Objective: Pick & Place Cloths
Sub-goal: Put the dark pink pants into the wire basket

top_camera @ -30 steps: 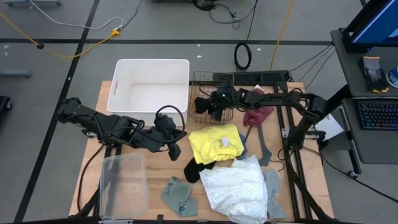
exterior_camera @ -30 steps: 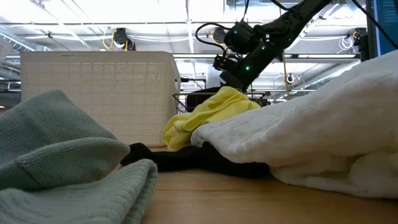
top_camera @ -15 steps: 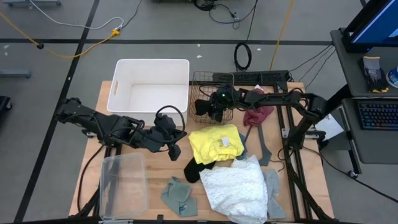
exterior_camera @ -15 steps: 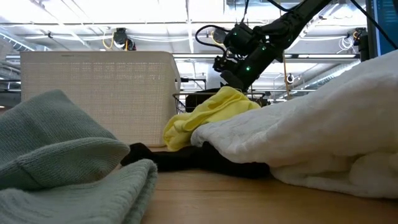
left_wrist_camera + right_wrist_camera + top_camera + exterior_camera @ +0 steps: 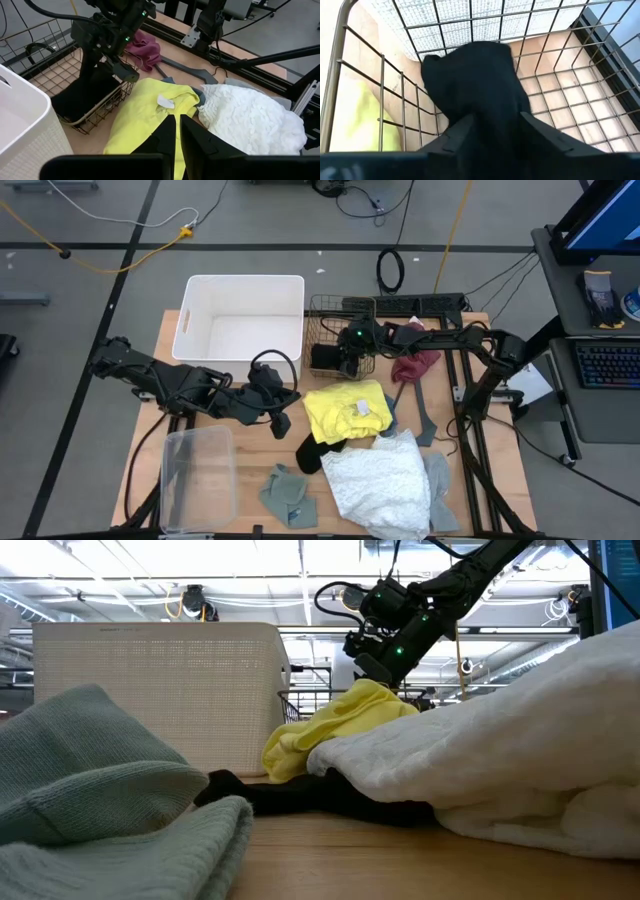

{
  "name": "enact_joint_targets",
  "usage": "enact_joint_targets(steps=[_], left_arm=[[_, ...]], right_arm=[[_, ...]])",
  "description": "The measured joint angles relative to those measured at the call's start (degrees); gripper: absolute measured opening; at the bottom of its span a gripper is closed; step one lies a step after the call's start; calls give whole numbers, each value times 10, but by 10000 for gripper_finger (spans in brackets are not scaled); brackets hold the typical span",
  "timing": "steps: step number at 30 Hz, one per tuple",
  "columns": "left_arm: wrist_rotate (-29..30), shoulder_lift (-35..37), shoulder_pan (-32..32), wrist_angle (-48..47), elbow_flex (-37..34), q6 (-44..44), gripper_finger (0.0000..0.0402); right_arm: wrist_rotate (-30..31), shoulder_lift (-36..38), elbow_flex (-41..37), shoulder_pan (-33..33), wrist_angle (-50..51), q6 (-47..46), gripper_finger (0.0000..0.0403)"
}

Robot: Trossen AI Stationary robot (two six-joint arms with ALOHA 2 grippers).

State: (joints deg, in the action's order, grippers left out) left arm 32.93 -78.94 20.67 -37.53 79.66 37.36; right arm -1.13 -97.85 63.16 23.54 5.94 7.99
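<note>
My right gripper [image 5: 492,125] hangs open over the wire basket [image 5: 340,310] at the table's far edge. A black cloth [image 5: 475,80] lies on the basket's floor below it. My left gripper [image 5: 177,125] is shut and hovers left of the table's middle. A yellow cloth [image 5: 345,410] lies on the table's middle, partly over another black cloth [image 5: 318,452]. The maroon cloth [image 5: 413,365] lies right of the basket. The white lacy cloth [image 5: 380,480], a sage-green one [image 5: 288,495] and a grey one [image 5: 440,500] lie along the near edge. My right gripper points down into the basket, its fingers standing apart on either side of the black cloth's near end [image 5: 492,107]. The cloth rests on the basket's wire floor. Whether the fingers still touch it, I cannot tell.
A white bin [image 5: 243,320] stands left of the basket at the far edge. A clear plastic bin [image 5: 197,475] sits at the near left. A thin dark V-shaped bar [image 5: 420,415] lies between the maroon and the white cloth.
The black cloth under my right gripper has come down and now lies spread on the basket's floor. My right gripper has stayed over the basket.
</note>
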Motion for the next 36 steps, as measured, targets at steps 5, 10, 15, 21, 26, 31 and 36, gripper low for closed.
enact_joint_targets(steps=[5, 10, 15, 21, 26, 31, 36], left_arm=[[0, 0, 0, 0, 0, 0, 26], [0, 0, 0, 1, 0, -20, 26], [0, 0, 0, 1, 0, -26, 26], [1, 0, 0, 1, 0, -31, 26], [1, 0, 0, 0, 0, -30, 26], [1, 0, 0, 1, 0, -28, 26], [1, 0, 0, 1, 0, -28, 26]], right_arm=[[54, 46, -3, -15, 2, 31, 193], [141, 151, -1, -53, 5, 63, 217], [213, 255, -1, -88, 58, 58, 229], [282, 342, -1, -108, 194, -19, 238], [284, 385, -1, -109, 339, -129, 245], [282, 400, -1, -109, 458, -208, 253], [280, 400, -1, -109, 531, -259, 265]])
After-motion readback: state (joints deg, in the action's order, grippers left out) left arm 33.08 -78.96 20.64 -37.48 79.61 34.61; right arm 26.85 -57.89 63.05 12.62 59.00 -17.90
